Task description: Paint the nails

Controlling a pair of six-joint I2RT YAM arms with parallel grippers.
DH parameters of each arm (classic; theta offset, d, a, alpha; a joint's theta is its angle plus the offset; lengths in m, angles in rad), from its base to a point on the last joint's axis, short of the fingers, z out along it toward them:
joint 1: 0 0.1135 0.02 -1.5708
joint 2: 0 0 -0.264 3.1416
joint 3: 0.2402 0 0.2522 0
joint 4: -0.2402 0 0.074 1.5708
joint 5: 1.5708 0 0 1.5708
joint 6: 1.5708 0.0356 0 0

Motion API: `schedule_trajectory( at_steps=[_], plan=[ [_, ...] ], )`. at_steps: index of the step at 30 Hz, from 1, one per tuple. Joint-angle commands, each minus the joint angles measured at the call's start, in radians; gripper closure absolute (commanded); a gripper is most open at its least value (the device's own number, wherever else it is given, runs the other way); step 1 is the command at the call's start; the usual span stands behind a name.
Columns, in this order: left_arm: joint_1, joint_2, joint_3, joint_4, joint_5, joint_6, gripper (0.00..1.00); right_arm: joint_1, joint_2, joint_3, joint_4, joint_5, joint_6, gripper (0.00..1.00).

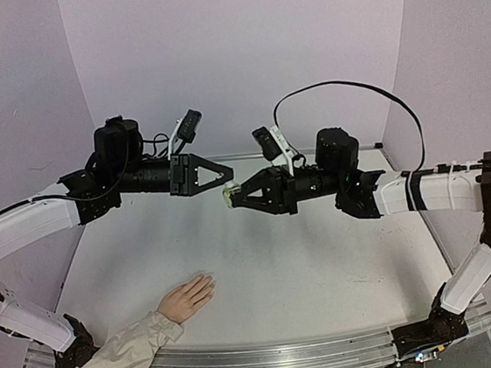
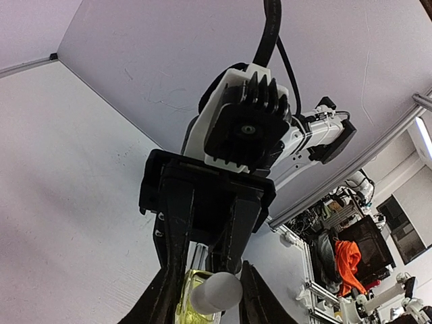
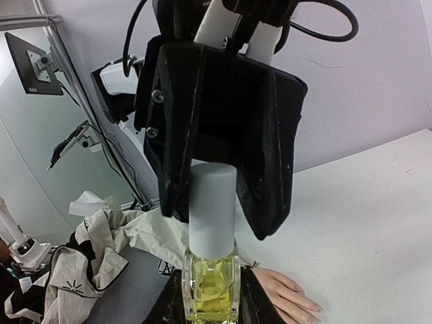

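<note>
A small yellow-green glass bottle (image 3: 211, 290) is held aloft over the middle of the white table (image 1: 307, 265), where the two arms meet nose to nose. The bottle's body is clamped between the fingers of the right gripper (image 1: 232, 196). Its white cylindrical cap (image 3: 212, 202) is flanked closely by the jaws of the left gripper (image 1: 225, 177); whether they actually press on it cannot be told. The arrangement is judged to serve unscrewing: one pincer to steady the glass, the other to turn the cap. The cap is seated, and yellow-green liquid fills most of the glass that shows; any brush is hidden. The nails (image 1: 207, 281) to be painted lie well apart, on a pale peach mannequin hand (image 1: 187, 297) resting flat near the table's front edge, its beige sleeve (image 1: 115, 360) trailing off the corner.
</note>
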State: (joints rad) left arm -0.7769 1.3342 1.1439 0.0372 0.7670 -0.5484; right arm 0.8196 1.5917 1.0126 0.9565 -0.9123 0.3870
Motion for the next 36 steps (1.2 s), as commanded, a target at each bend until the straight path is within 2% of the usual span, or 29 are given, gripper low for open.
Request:
schedule_trajectory(
  at_steps=[1, 4, 7, 9, 11, 13, 14, 16, 18, 20, 22, 25, 29, 32, 36],
  plan=[
    [-0.01, 0.016, 0.016, 0.056, 0.026, 0.02, 0.69, 0.001, 0.019, 0.067, 0.087, 0.007, 0.004, 1.0],
    [-0.012, 0.013, 0.02, 0.053, -0.002, 0.036, 0.77, 0.001, 0.016, 0.054, 0.067, 0.088, -0.026, 1.0],
    [-0.012, 0.007, 0.012, 0.041, -0.07, 0.053, 0.89, 0.007, -0.006, 0.046, -0.045, 0.29, -0.115, 1.0],
    [-0.014, 0.001, 0.007, 0.014, -0.145, 0.068, 0.94, 0.044, -0.02, 0.055, -0.165, 0.563, -0.2, 1.0],
    [-0.019, 0.0, 0.012, -0.045, -0.263, 0.078, 0.97, 0.138, -0.005, 0.086, -0.26, 0.974, -0.328, 1.0],
    [-0.027, 0.014, 0.033, -0.13, -0.393, 0.076, 0.98, 0.229, 0.054, 0.137, -0.274, 1.363, -0.457, 1.0],
    [-0.028, 0.024, 0.046, -0.159, -0.437, 0.069, 0.98, 0.259, 0.085, 0.165, -0.259, 1.504, -0.493, 1.0],
    [-0.03, 0.041, 0.063, -0.191, -0.482, 0.051, 0.99, 0.287, 0.129, 0.193, -0.227, 1.606, -0.54, 1.0],
    [-0.03, 0.05, 0.073, -0.197, -0.477, 0.043, 0.98, 0.289, 0.13, 0.186, -0.201, 1.561, -0.527, 1.0],
    [-0.03, 0.049, 0.077, -0.198, -0.46, 0.04, 0.94, 0.289, 0.115, 0.161, -0.168, 1.425, -0.529, 1.0],
    [-0.03, 0.041, 0.073, -0.198, -0.437, 0.04, 0.8, 0.284, 0.089, 0.12, -0.149, 1.277, -0.53, 1.0],
    [-0.03, 0.024, 0.06, -0.197, -0.414, 0.045, 0.56, 0.245, 0.031, 0.068, -0.144, 0.975, -0.496, 1.0],
    [-0.026, -0.008, 0.038, -0.176, -0.361, 0.064, 0.38, 0.154, -0.04, 0.026, -0.147, 0.597, -0.36, 1.0],
    [-0.015, -0.028, 0.009, -0.104, -0.264, 0.058, 0.32, 0.092, -0.072, 0.009, -0.132, 0.378, -0.263, 1.0],
    [-0.01, -0.036, -0.02, 0.006, -0.126, 0.043, 0.33, 0.035, -0.094, -0.005, -0.075, 0.172, -0.161, 1.0]
  ],
)
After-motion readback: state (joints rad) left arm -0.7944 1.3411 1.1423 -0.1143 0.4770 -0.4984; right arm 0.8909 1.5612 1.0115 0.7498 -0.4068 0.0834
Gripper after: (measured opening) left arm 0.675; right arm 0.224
